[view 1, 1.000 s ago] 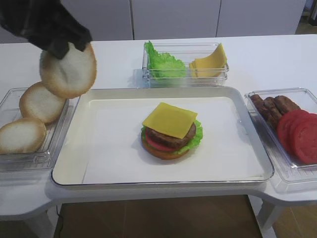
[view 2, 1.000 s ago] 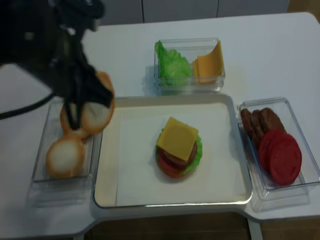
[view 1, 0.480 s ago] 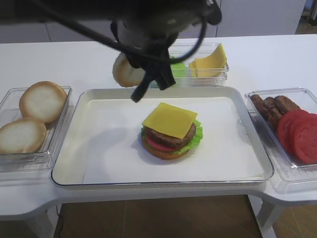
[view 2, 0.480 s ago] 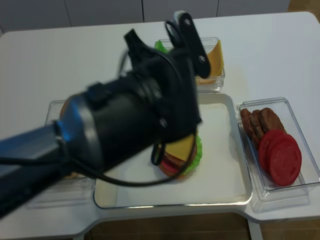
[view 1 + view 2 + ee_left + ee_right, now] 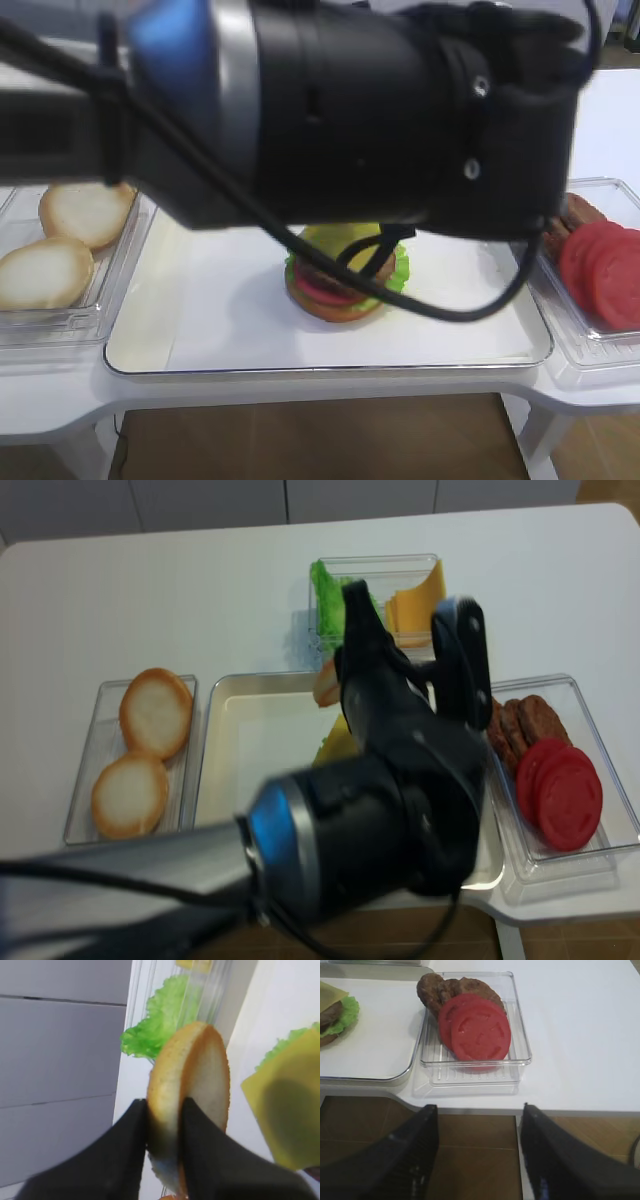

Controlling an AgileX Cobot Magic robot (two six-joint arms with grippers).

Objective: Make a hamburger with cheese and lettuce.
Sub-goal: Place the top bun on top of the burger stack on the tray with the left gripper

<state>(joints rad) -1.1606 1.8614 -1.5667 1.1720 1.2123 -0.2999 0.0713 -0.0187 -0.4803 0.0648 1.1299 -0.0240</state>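
The hamburger (image 5: pixel 338 290) stands in the middle of the tray (image 5: pixel 140 345): bottom bun, tomato, patty, lettuce (image 5: pixel 399 268) and the square cheese (image 5: pixel 287 1105) on top, open to above. My left gripper (image 5: pixel 165 1125) is shut on a pale bun half (image 5: pixel 192 1100), held on edge above the tray's back part, just left of the stack (image 5: pixel 326 685). The left arm hides most of the stack in one high view. My right gripper (image 5: pixel 477 1160) hangs open and empty off the table's front edge, below the tomato box.
Two more bun halves (image 5: pixel 155 710) (image 5: pixel 128 795) lie in a clear box at the left. A back box holds a lettuce bunch (image 5: pixel 160 1025) and cheese slices (image 5: pixel 420 605). A right box (image 5: pixel 517 1020) holds tomato slices (image 5: pixel 480 1030) and patties (image 5: pixel 450 987).
My left arm has swung right from the bun box with the bun half, reaching over the tray beside the stack. It now covers much of both high views.
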